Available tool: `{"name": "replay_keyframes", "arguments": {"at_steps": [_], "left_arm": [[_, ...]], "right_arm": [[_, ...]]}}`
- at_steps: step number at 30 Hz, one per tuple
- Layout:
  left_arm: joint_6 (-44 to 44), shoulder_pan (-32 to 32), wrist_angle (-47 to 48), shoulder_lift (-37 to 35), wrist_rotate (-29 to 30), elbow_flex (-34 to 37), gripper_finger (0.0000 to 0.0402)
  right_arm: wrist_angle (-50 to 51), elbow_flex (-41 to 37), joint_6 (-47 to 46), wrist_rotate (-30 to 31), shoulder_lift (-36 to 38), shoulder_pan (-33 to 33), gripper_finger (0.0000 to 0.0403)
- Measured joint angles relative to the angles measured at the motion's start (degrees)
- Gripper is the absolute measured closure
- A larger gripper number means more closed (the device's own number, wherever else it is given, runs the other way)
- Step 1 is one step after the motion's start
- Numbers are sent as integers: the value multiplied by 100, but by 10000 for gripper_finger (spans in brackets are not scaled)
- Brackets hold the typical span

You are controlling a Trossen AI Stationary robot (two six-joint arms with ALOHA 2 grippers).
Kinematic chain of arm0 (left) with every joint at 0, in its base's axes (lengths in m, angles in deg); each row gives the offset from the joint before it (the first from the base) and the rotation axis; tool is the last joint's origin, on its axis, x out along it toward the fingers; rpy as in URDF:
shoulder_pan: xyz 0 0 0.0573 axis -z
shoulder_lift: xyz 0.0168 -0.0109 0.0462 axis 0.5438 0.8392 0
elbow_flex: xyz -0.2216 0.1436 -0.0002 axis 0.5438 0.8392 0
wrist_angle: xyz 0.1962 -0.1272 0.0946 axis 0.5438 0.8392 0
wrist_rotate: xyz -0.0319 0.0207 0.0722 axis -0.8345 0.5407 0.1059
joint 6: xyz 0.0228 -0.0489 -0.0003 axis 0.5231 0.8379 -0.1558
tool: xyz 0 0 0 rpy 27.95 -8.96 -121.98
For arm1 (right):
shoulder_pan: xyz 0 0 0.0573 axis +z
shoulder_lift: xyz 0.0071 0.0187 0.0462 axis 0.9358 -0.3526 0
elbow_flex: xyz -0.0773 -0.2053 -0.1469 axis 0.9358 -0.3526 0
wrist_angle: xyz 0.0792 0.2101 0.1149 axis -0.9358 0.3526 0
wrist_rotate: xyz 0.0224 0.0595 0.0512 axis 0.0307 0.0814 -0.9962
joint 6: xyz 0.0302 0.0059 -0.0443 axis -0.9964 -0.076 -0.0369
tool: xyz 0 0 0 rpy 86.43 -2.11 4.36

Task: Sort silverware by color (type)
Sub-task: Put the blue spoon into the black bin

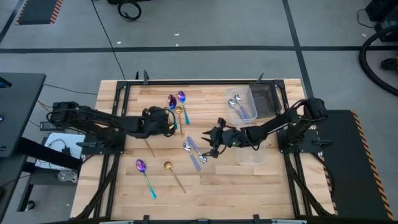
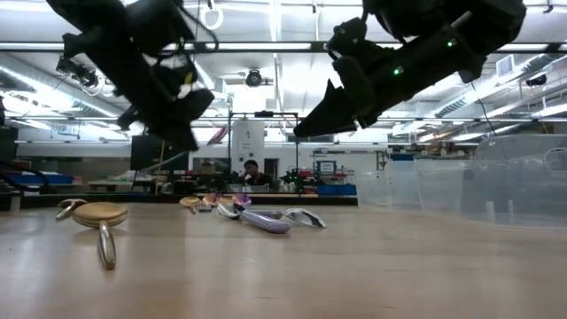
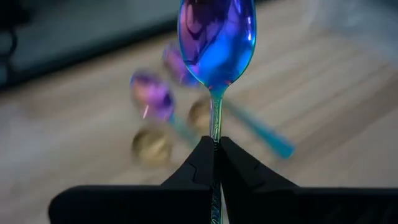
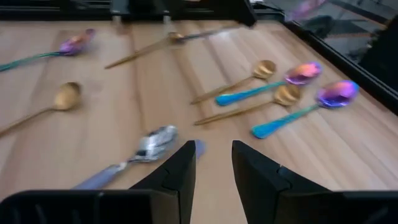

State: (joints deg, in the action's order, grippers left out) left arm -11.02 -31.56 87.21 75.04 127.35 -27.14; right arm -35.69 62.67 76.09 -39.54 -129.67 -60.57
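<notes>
- A wooden table (image 1: 124,193) fills the middle of the overhead frame; its near edge is cut off by the bottom of the frame.
- The left arm reaches in from the left of the overhead frame. The left gripper (image 3: 216,149) is clamped tight on the thin neck of an iridescent purple-blue spoon (image 3: 216,40). In the left wrist view the bowl stands above the fingertips, its tip cut off by the top edge. From overhead this held spoon's bowl shows past the gripper.
- The right arm comes in from the right of the overhead frame. The right gripper (image 4: 212,163) hovers at centre with its jaws partly apart and nothing between them.
- A clear plastic container (image 1: 266,99) sits upper right of the overhead frame, hard to make out against the wood. Silver spoons (image 1: 238,107) lie inside it.
- Silverware on the table: a cluster of purple-blue and gold spoons (image 1: 177,102) at upper centre of the overhead frame, just beside the left gripper; overlapping silver spoons (image 1: 194,152) at centre, just left of the right gripper; a purple-blue spoon with a teal handle (image 1: 144,174) and a gold spoon (image 1: 173,173) at lower left.
- In the table-level view, a gold spoon (image 2: 99,220) at left and the silver spoons at centre both show clearly.
</notes>
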Motion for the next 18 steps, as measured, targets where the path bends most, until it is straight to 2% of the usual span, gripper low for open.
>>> {"name": "replay_keyframes", "arguments": {"at_steps": [4, 11, 18], "left_arm": [[-1053, 111, -1193, -10, 217, 0, 383], [-2734, 189, -3009, -8, 126, 0, 383], [-3298, 180, -3822, 0, -81, 0, 383]], "right_arm": [[-145, 0, -46, -37, 6, -206, 289], [-283, -3, -5, -805, 119, -544, 282], [-683, -7, 23, -1197, 323, -890, 247]]}}
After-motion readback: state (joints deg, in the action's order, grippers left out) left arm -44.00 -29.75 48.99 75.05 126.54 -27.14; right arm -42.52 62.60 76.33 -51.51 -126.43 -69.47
